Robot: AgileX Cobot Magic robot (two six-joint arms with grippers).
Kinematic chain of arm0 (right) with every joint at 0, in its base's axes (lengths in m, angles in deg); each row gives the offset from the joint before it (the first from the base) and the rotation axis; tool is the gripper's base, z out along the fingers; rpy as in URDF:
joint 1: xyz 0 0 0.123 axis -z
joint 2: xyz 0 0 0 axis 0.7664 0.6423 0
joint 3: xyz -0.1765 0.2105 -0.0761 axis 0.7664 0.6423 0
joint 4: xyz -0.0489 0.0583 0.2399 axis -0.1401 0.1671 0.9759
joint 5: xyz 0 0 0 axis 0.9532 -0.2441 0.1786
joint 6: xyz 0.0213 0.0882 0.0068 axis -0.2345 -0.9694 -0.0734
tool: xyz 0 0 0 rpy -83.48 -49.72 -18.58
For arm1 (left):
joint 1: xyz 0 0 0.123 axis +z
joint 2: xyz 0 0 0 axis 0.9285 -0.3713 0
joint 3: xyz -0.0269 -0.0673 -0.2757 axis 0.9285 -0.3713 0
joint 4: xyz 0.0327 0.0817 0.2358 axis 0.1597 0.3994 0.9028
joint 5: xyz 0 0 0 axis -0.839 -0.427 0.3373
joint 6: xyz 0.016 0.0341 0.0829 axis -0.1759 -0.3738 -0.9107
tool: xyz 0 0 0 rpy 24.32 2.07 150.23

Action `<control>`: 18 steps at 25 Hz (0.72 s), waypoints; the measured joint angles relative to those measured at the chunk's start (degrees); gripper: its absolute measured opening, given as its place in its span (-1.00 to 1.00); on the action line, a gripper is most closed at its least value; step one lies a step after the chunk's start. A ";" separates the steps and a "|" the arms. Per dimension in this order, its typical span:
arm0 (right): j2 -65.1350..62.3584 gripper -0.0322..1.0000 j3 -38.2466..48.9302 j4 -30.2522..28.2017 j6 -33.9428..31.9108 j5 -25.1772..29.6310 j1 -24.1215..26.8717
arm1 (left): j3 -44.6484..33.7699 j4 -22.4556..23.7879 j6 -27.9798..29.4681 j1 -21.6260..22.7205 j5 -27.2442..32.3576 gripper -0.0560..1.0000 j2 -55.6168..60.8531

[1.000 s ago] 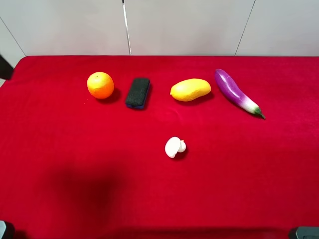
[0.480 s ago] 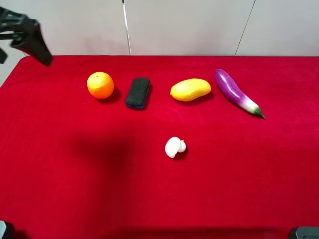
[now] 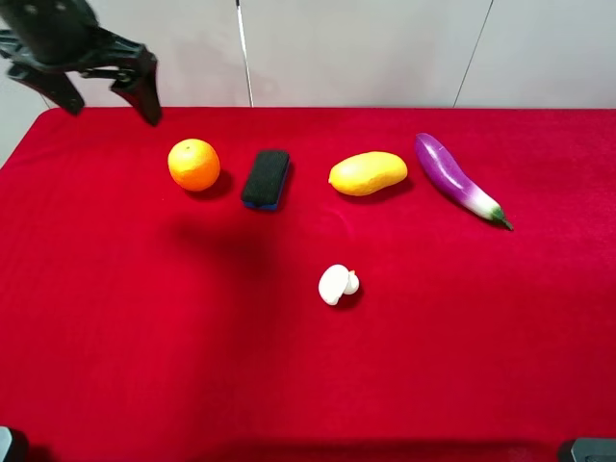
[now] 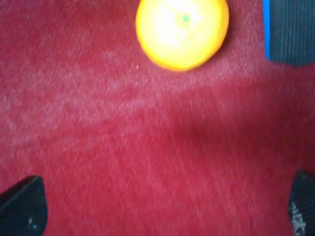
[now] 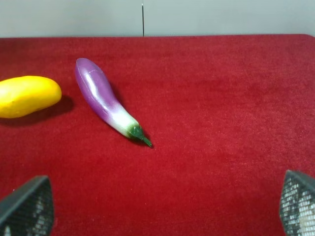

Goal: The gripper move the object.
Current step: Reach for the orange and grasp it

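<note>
As it hovers, left tool (image 3: 113, 111) spread wide | grips nothing | orange (image 3: 193, 165) near, untouched

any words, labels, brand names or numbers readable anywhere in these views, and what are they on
No text can be read in any view.
The orange, black eraser, mango, eggplant, mushroom and red cloth show no print or sticker.
The left gripper shows no visible marking.
The green dot on the orange in the left wrist view is its stem, not a label.
</note>
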 joint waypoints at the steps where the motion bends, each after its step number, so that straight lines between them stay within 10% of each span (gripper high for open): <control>1: 0.00 0.41 0.00 0.00 0.00 0.00 0.00 | 1.04 0.00 0.02 -0.26 0.00 0.95 -1.44; 18: 0.00 0.41 0.00 0.05 0.00 0.00 0.00 | 12.64 1.49 0.61 -3.95 -1.21 0.95 -20.90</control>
